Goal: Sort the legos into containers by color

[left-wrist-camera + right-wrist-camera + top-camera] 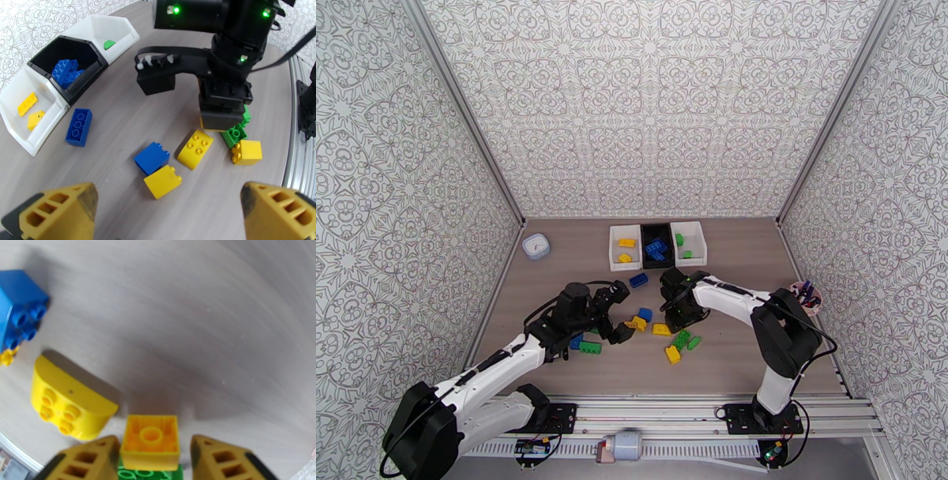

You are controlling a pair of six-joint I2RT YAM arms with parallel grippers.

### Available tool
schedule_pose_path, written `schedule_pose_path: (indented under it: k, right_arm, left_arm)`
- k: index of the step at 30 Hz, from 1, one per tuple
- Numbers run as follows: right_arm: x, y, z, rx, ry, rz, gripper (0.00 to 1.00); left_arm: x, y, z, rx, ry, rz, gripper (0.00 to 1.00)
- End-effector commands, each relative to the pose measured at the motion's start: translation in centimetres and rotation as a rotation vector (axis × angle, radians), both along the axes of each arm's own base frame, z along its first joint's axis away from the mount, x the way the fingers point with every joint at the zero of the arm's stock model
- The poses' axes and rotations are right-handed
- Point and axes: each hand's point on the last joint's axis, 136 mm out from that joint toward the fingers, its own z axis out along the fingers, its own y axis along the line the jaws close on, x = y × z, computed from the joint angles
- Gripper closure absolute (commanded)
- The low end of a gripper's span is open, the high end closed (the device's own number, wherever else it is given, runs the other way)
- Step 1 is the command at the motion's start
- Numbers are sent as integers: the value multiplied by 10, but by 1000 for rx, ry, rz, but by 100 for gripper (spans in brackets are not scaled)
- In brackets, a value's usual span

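My right hand (154, 445) brackets a small yellow lego (149, 433) near a green lego (146, 473); its fingers are partly spread, with a gap on one side. My left hand (168, 199) is spread wide over loose legos (152, 158) on the desk (118, 130), near the three bins (656, 227).

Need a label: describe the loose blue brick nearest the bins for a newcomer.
Three bins stand at the table's far edge. Just in front of them lies a long blue brick, alone. No other loose brick is that near the bins.
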Motion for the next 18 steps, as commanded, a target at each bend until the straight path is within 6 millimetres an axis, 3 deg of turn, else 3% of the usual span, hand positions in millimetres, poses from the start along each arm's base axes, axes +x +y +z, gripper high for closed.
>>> schedule_pose_path:
  k: [1, 5, 10, 18]
  right_arm:
    - [1, 5, 2, 12, -3, -2, 56]
    - [11, 13, 15, 39, -38, -5, 62]
    - [39, 38, 44, 126, -122, -27, 63]
    - [123, 101, 84, 321, -348, -105, 64]
  left_arm:
    - [1, -1, 13, -28, -32, 9, 0]
    - [0, 4, 15, -28, -38, 31, 0]
    - [5, 15, 16, -42, -46, 97, 0]
    - [13, 35, 16, -84, -47, 231, 0]
